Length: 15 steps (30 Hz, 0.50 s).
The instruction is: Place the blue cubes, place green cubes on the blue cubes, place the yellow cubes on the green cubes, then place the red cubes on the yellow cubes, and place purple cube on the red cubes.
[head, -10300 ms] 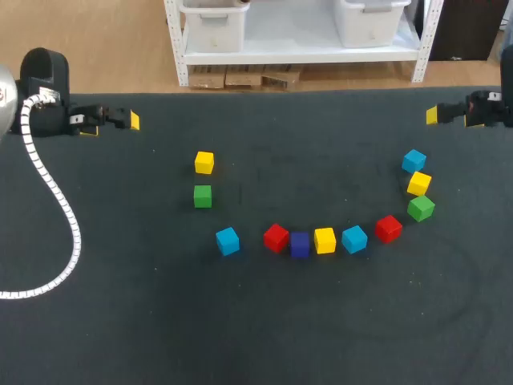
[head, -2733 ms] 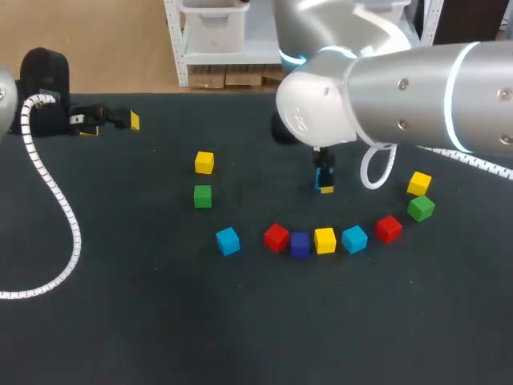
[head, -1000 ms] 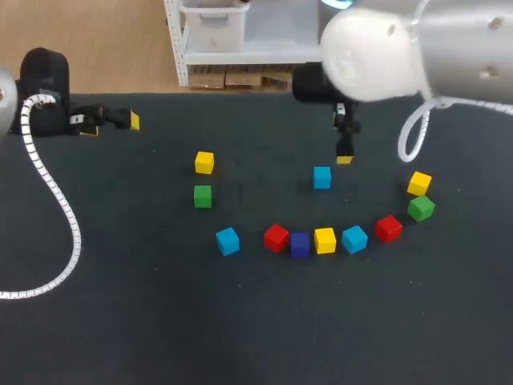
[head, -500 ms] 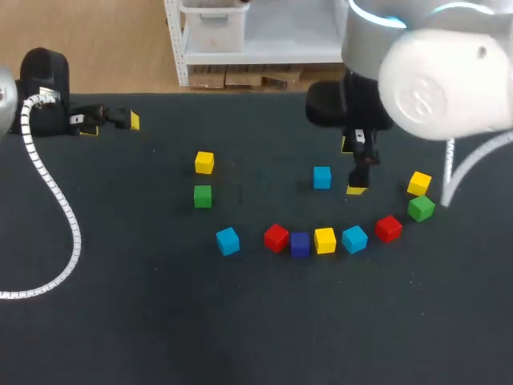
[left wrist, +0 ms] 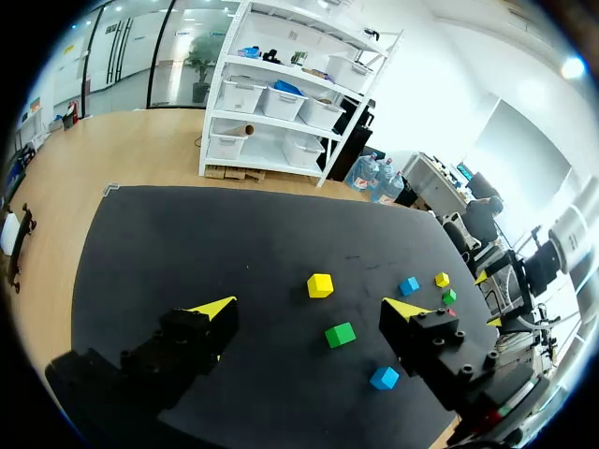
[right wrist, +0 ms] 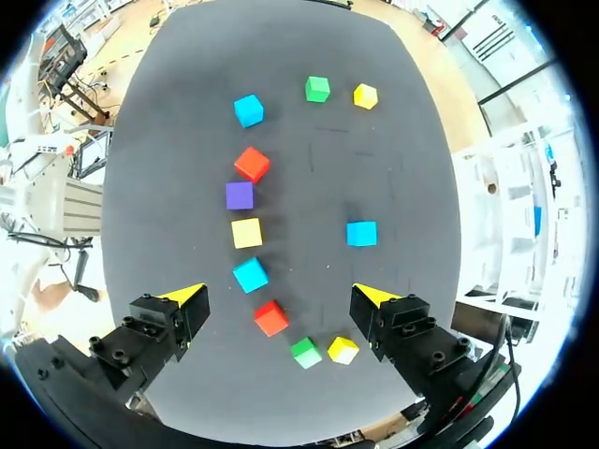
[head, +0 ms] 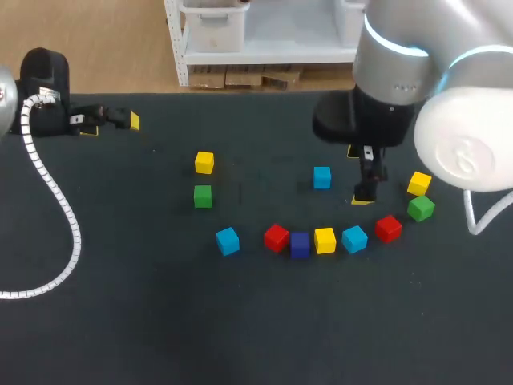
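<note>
From above, one blue cube [head: 322, 177] sits alone, my right gripper [head: 365, 192] near it at 4 o'clock; nothing is stacked yet, so most work is left. Left wrist: my left gripper [left wrist: 309, 306] is spread wide, empty; right wrist: its fingers are apart too, holding nothing

One blue cube [head: 322, 177] lies alone beyond the row holding the purple cube [head: 300, 244].

readable text: none in any view | labels, numbers, signs: none legible — nothing to log
</note>
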Available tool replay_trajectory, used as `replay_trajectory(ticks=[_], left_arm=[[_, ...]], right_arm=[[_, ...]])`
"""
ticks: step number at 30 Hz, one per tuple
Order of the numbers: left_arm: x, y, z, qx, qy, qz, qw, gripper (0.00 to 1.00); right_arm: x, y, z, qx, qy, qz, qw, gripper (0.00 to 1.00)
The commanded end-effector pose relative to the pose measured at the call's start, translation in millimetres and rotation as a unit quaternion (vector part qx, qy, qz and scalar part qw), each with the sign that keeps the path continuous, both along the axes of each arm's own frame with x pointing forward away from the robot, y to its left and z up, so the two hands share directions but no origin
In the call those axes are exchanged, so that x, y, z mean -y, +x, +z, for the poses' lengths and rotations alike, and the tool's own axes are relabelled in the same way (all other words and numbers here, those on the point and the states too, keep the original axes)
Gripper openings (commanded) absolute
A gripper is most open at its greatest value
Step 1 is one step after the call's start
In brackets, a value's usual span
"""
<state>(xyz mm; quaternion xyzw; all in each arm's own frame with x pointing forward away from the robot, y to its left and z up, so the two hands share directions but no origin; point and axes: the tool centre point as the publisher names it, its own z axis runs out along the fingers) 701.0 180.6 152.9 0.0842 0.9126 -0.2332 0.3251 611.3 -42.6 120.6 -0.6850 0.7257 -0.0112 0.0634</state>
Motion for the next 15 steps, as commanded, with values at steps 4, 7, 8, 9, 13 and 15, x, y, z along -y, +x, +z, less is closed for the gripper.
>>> replay_trajectory(ticks=[4, 7, 8, 9, 13, 15], left_arm=[[-3, -0.9, -1.9, 0.004, -0.006, -0.004, 1.000, 1.00], [-3, -0.9, -1.9, 0.004, -0.006, -0.004, 1.000, 1.00], [-3, -0.9, -1.9, 0.004, -0.006, -0.004, 1.000, 1.00], [-3, -0.9, -1.9, 0.004, -0.006, -0.004, 1.000, 1.00], [-3, -0.9, -1.9, 0.004, -0.006, -0.004, 1.000, 1.00], [-3, -0.9, -1.9, 0.004, -0.006, -0.004, 1.000, 1.00]], right_arm=[[-21, -9.2, -31, -0.038, -0.004, 0.021, 0.999, 1.00], [-21, -14.1, -42, -0.048, -0.004, 0.032, 0.998, 1.00], [-20, -16.2, -44, -0.050, -0.007, 0.036, 0.998, 1.00], [-19, -17.5, -48, -0.055, -0.010, 0.045, 0.997, 1.00], [-13, -23.6, -61, -0.075, -0.023, 0.087, 0.993, 1.00], [-9, -25.5, -68, -0.086, -0.038, 0.095, 0.991, 1.00]])
